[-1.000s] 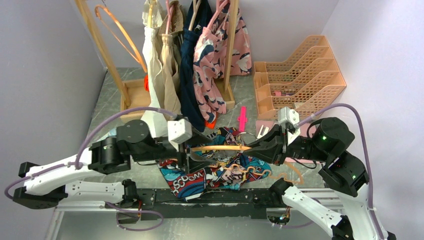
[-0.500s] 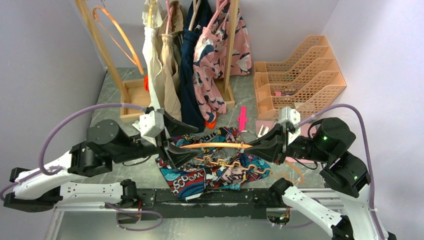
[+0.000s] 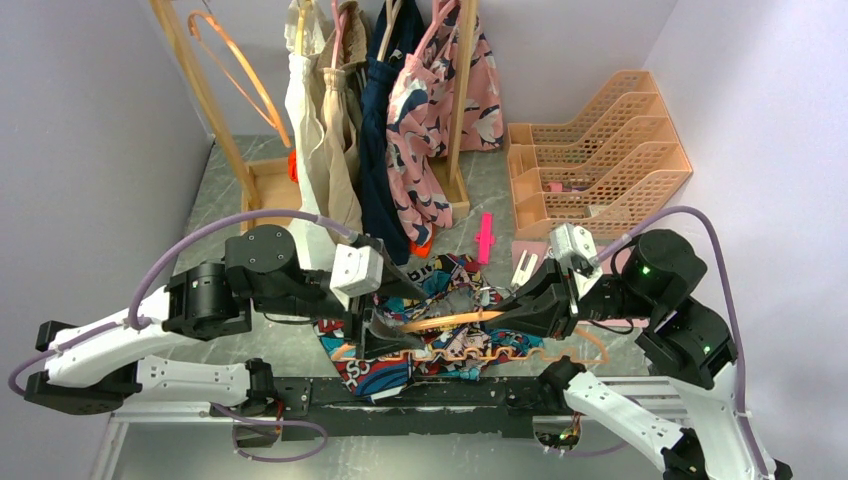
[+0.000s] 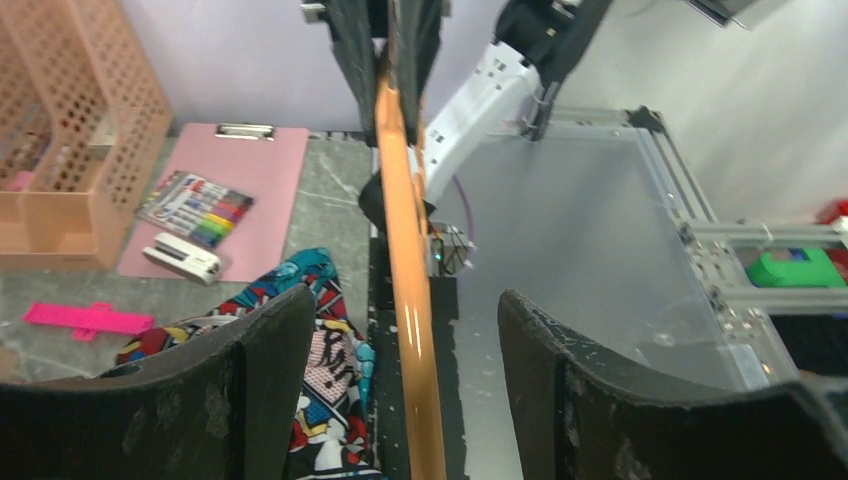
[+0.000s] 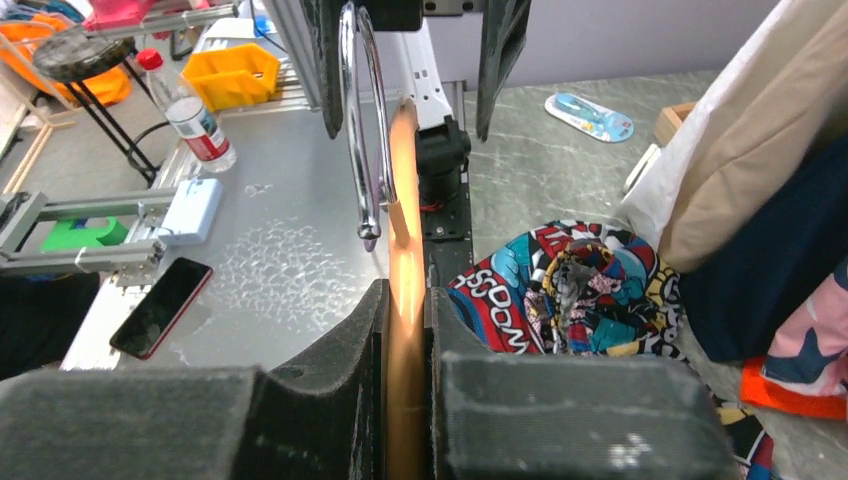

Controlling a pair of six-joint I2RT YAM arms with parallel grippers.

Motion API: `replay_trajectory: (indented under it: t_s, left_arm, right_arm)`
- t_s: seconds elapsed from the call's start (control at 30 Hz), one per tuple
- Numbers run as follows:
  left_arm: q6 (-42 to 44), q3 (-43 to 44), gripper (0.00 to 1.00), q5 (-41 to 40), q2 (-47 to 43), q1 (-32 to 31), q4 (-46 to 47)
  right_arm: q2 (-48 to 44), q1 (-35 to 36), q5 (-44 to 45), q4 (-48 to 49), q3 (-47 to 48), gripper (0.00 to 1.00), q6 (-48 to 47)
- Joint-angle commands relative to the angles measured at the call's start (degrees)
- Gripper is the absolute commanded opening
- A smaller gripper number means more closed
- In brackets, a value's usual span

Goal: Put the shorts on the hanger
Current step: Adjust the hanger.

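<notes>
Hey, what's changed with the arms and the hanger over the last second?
The left tool backed off leftward, then returned, open, straddling the free end of the hanger. The right tool, still clamping the hanger, tipped it lower toward the shorts. The shorts stayed put.

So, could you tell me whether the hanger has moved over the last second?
Yes. Seen from above, the hanger has shifted toward the table's near edge, farther from the pink stick.
</notes>
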Motion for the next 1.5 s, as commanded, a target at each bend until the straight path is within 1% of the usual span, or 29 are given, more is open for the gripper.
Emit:
replay_trajectory:
  t_s: [0.0, 0.13, 0.23, 0.27, 0.4, 0.43, 0.5, 0.63, 0.7, 0.77, 0.83, 0.87, 0.9, 0.97, 1.1, 1.23, 1.3, 1.4, 1.47]
  left_arm:
    - [0.24, 1.04, 0.71, 7.65, 0.02, -0.17, -3.63]
    - [-0.57, 0.69, 0.69, 9.34, 1.04, -0.15, -4.64]
    - [-0.73, 0.56, 0.63, 11.29, 2.84, -0.17, -5.98]
    - [-0.69, 0.78, 0.57, 11.73, 3.78, -0.18, -6.72]
    - [-0.26, 1.28, 0.23, 10.91, 5.95, -0.18, -8.36]
    - [-0.54, 0.79, 0.17, 9.96, 5.6, -0.18, -7.53]
    - [-1.08, -0.63, 0.08, 7.38, 4.07, -0.18, -5.49]
    - [-2.16, -3.22, 0.07, 2.16, -0.16, -0.17, -1.54]
    - [-2.88, -4.31, 0.07, -1.95, -1.94, -0.18, 0.55]
    - [-3.57, -5.7, 0.07, -6.1, -3.46, -0.18, 3.01]
    - [-4.48, -7.08, 0.07, -11.56, -4.51, -0.16, 5.75]
    - [-4.85, -7.61, 0.07, -14.51, -4.71, -0.18, 7.07]
    - [-5.01, -8.06, 0.07, -16.59, -4.64, -0.18, 8.14]
    - [-5.1, -8.08, 0.07, -19.49, -3.8, -0.18, 10.07]
    - [-5.2, -6.91, 0.07, -22.36, 0.26, -0.13, 15.02]
    - [-4.96, -5.61, 0.07, -27.11, 5.47, -0.16, 21.64]
    - [-4.72, -4.59, 0.07, -29.08, 7.96, -0.17, 23.76]
    - [-3.9, -2.78, 0.07, -30.5, 10.58, -0.13, 24.04]
    - [-3.97, -3.11, 0.07, -32.69, 10.68, -0.18, 25.03]
  right_arm:
    - [0.66, -0.07, -3.62, 3.66, 2.17, 0.0, 0.64]
    - [0.85, -0.11, -3.5, 4.87, 1.7, 0.0, 1.18]
    - [1.4, -0.1, -3.8, 5.26, 1.56, 0.0, 1.33]
    - [1.51, -0.07, -3.7, 5.27, 1.63, 0.0, 1.23]
    - [1.77, -0.1, -3.06, 5.33, 1.64, 0.0, 0.9]
    - [1.85, -0.11, -2.64, 5.11, 1.6, 0.0, 0.75]
    - [1.97, -0.08, -1.82, 4.42, 1.43, 0.0, 0.41]
    - [1.13, -0.07, 2.42, 3.9, 1.58, 0.0, 1.19]
    - [0.74, -0.04, 6.34, 4.09, 2.13, 0.23, 2.95]
    - [0.72, -0.04, 9.58, 4.0, 3.22, 0.5, 4.39]
    - [0.84, -0.04, 14.75, 3.46, 4.35, 0.64, 6.36]
    - [1.02, -0.06, 17.57, 3.06, 5.03, 0.84, 7.09]
    - [1.16, -0.11, 20.18, 2.54, 5.59, 0.9, 8.05]
    - [1.15, -0.09, 25.03, 2.15, 6.38, 0.92, 9.53]
    - [-0.05, -0.05, 34.12, 3.77, 6.2, 0.92, 14.4]
    - [-1.02, -0.1, 47.18, 4.07, 7.51, 0.92, 18.69]
    - [-1.29, -0.07, 52.17, 3.0, 9.04, 0.92, 18.9]
    - [-1.77, -0.07, 58.13, 0.79, 11.32, 0.93, 18.72]
    - [-1.83, -0.16, 59.97, -1.23, 12.48, 0.93, 19.05]
